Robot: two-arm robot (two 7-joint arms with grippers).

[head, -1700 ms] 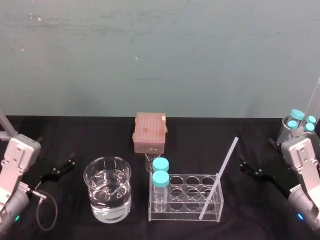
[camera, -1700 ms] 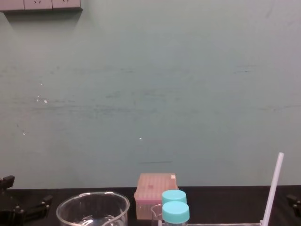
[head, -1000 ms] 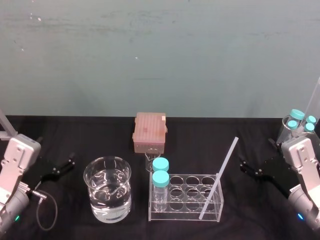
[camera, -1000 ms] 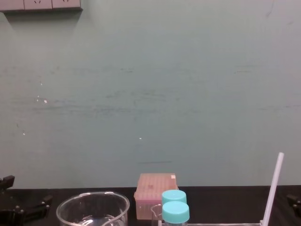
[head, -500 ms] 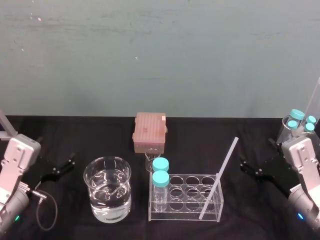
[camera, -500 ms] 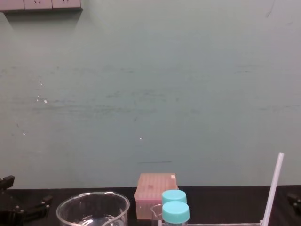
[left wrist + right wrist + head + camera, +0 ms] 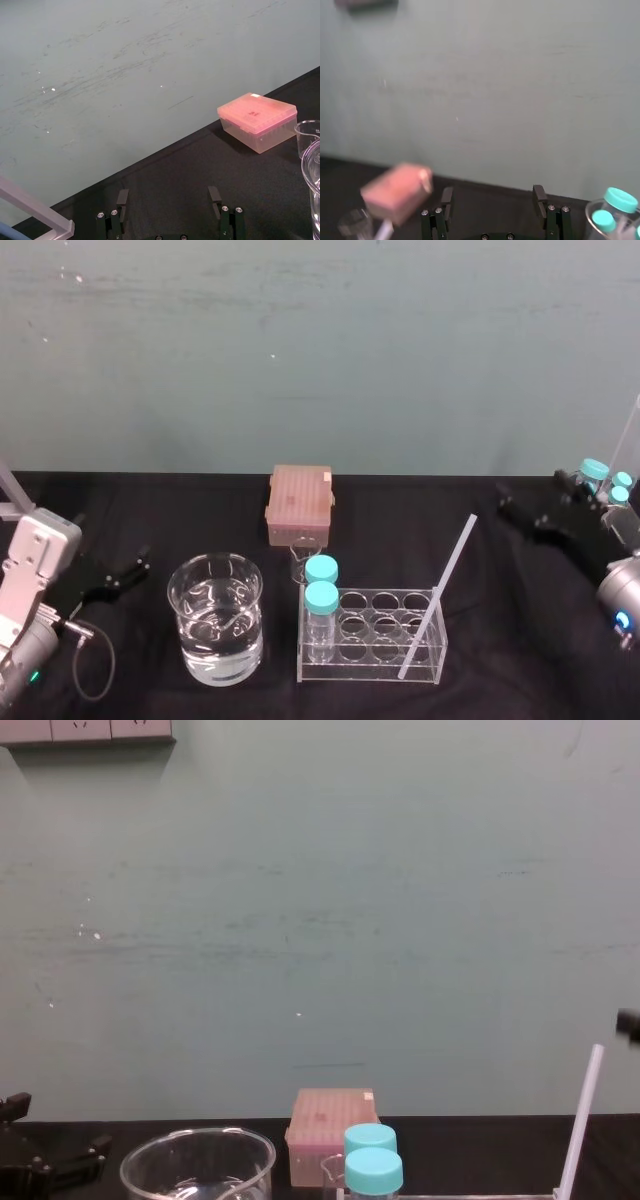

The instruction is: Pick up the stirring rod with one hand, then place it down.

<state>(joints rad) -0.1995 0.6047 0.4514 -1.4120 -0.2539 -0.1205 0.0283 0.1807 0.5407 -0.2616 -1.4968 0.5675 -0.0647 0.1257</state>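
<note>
Reaching: right of the clear rack, the right gripper hovers with fingers spread; the left gripper sits parked, spread too. The stirring rod leans in the rack's right end; the next move should straddle its upper shaft.

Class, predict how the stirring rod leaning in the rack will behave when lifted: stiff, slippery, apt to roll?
Probably stiff: the stirring rod leans straight in the rack without sagging. Likely light, being thin. Its smooth, round look suggests it may slip when gripped and roll once laid flat.
</note>
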